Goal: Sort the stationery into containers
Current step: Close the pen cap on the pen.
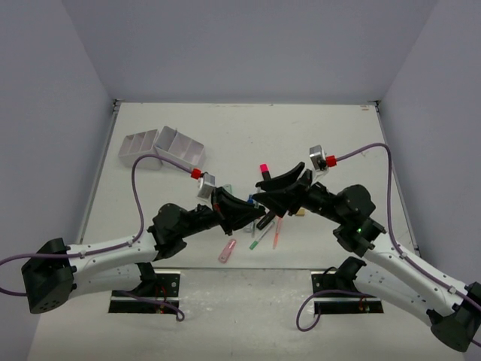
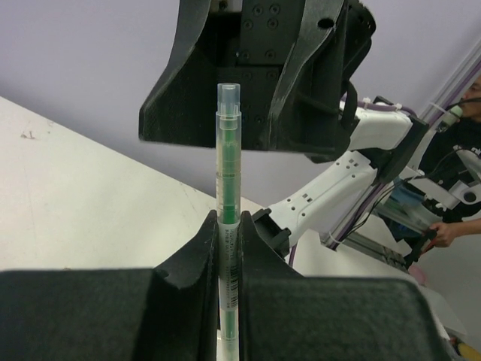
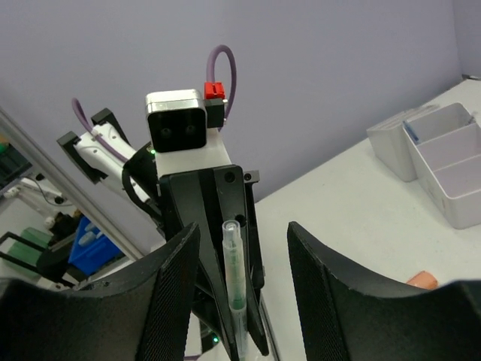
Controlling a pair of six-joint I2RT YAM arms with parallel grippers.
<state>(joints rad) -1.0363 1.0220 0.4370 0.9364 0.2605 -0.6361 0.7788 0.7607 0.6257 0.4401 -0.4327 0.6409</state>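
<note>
The green pen (image 2: 228, 188) is clamped upright in the left claw (image 2: 228, 229). Its free end reaches between the fingers of the right claw (image 3: 243, 226), which are spread wide on either side without touching it, probably a handover to change the grip. The claws meet in the air, well apart from the white organiser (image 1: 169, 156). A pink highlighter (image 1: 227, 250) lies on the tabletop (image 1: 338, 135), farther from it.

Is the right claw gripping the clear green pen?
No; the right claw stands wide open around the pen, which the left claw clamps.
</note>
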